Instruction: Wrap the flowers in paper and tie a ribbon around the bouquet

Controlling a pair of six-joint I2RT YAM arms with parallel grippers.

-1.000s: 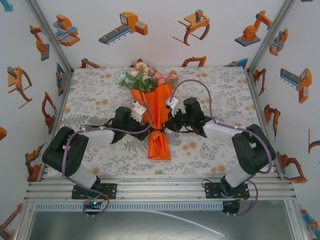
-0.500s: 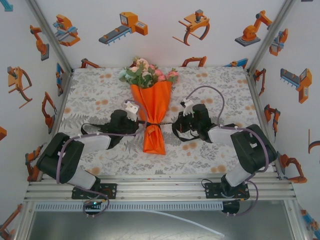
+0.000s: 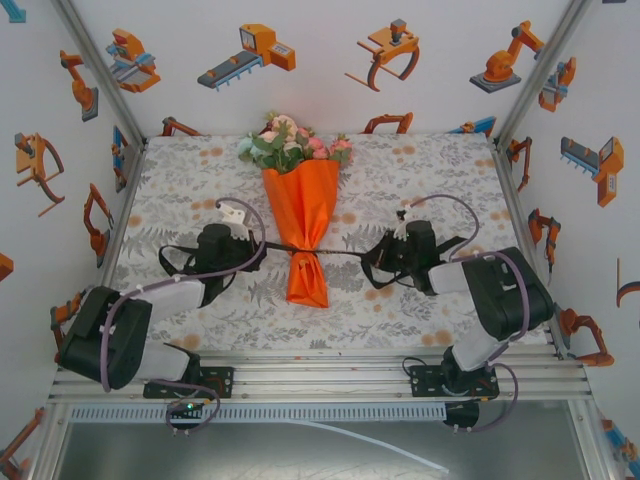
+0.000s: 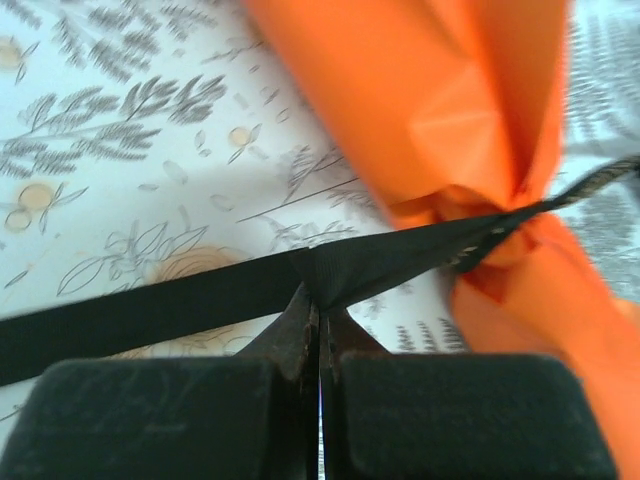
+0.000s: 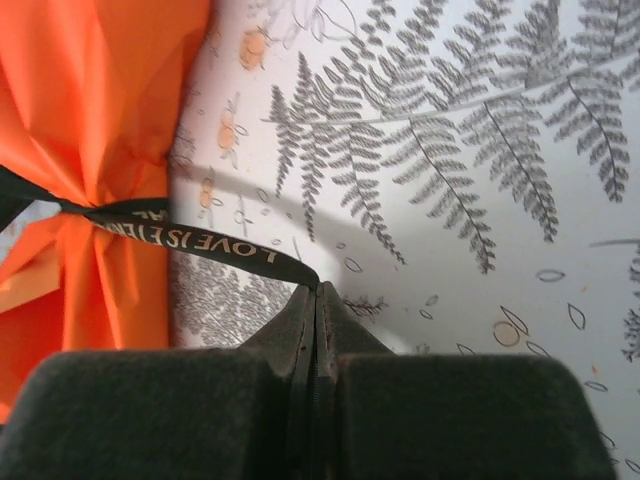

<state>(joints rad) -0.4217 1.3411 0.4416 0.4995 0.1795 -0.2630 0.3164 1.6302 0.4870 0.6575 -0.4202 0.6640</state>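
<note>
While the left gripper (image 4: 320,306) and right gripper (image 5: 317,292) each pinch shut on the narrow black lettered ribbon (image 4: 150,315), the bright orange paper cone (image 3: 303,205) lies between them, cinched at its waist. The ribbon looks limp and slick, best gripped flat near the knot; the thin paper likely crushes easily.

From above, the stems of the flowers (image 3: 290,148) are hidden inside the paper (image 3: 303,215), and the white lettering on the ribbon (image 3: 345,254) is too small to read. In my left wrist camera the paper runs out at the top and right edges, the ribbon leaves at the left edge, and its letters are blurred. Where my left pincer (image 4: 320,308) and my right pincer (image 5: 317,292) pinch the ribbon, the part inside the grip is hidden.
</note>
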